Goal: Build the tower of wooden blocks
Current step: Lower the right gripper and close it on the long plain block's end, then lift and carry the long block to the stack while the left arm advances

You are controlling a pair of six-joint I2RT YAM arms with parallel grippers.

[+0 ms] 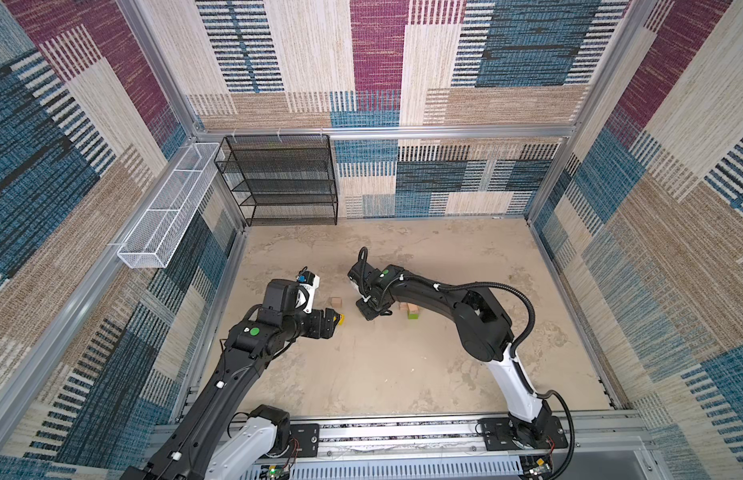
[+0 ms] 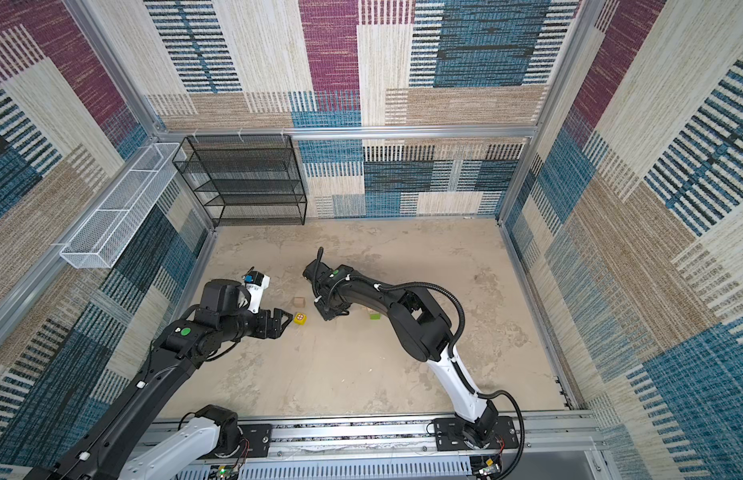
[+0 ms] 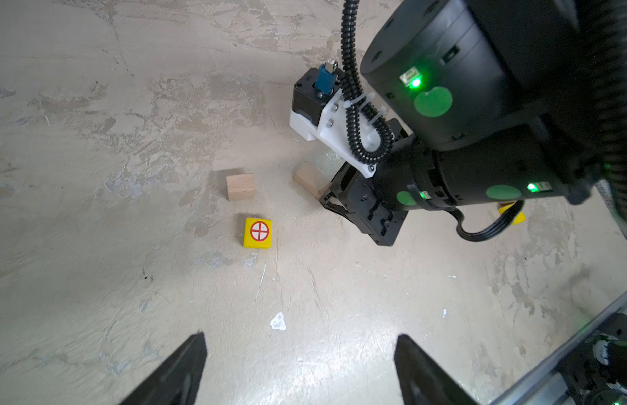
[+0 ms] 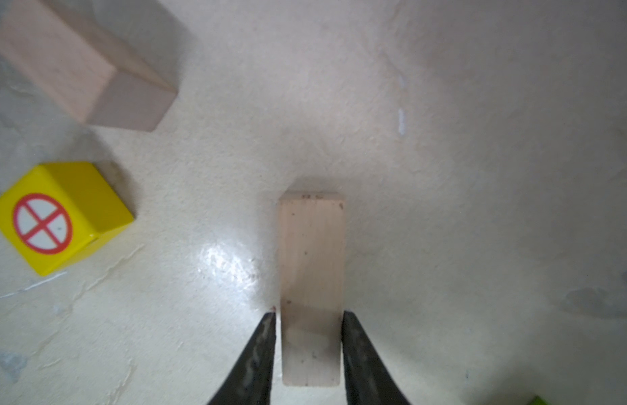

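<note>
Left claw (image 3: 300, 336) gapes empty, short of the red-marked yellow cube (image 3: 258, 233). Only the right wrist view shows the right claw (image 4: 309, 311) straddling a tan brick (image 4: 310, 252) on the worktop (image 4: 480, 175); grip unclear. Beside that arm stands the wood block tower (image 1: 412, 311), green under tan.

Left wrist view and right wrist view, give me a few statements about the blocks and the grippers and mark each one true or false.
1. The left gripper holds the yellow cube. False: it is open and empty, and the cube lies on the table ahead of it.
2. The right gripper straddles a tan brick. True.
3. The yellow cube's top face shows a red crossed circle. True.
4. The small tan block sits on the yellow cube. False: they lie apart on the table.
</note>
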